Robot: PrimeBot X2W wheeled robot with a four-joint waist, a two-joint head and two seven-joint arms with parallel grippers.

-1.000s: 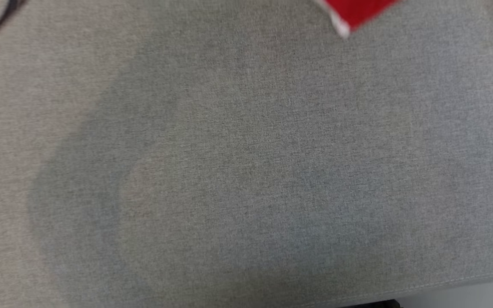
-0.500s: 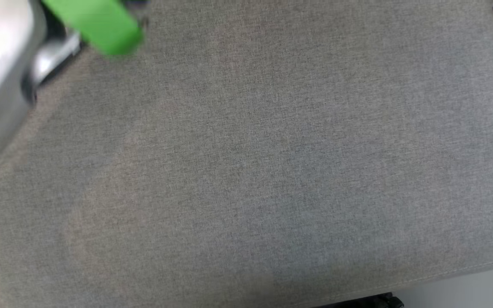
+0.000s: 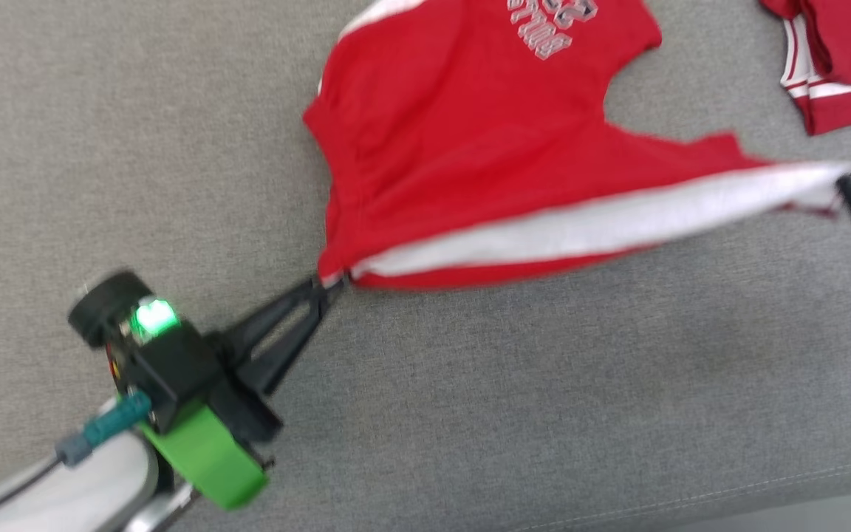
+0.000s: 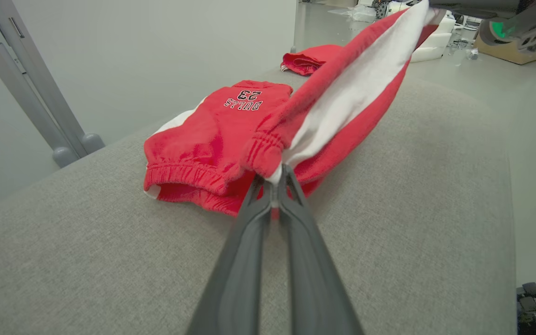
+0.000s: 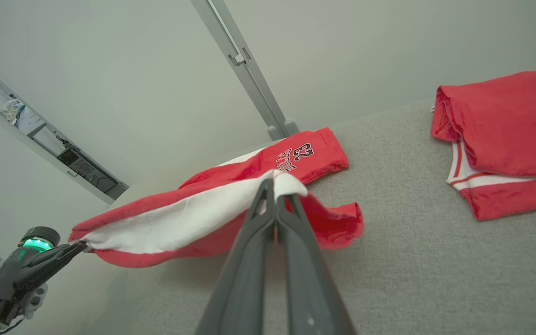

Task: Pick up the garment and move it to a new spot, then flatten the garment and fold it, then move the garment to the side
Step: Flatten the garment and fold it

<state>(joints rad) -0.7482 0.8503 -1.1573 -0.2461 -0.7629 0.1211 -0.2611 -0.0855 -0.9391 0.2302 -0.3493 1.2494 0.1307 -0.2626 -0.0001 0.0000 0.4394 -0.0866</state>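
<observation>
The garment (image 3: 462, 140) is a pair of red shorts with a white side stripe and a printed "BULLS 23" mark. It lies partly on the grey padded surface (image 3: 470, 414) and is stretched between both grippers. My left gripper (image 3: 331, 282) is shut on the waistband corner (image 4: 268, 158). At the right edge of the head view my right gripper (image 3: 848, 182) is shut on the other end of the white stripe (image 5: 282, 179). The held edge hangs taut above the surface while the rest of the garment (image 4: 212, 125) rests behind it.
A second red piece of clothing with white trim (image 3: 832, 66) lies at the far right of the surface (image 5: 505, 125). The surface's front edge (image 3: 765, 488) runs along the bottom right. A grey post (image 4: 30, 93) stands behind the surface.
The head camera has kept about the same view. The garment and both grippers have come into the head view, where only grey cloth, red scraps and part of an arm showed before.
</observation>
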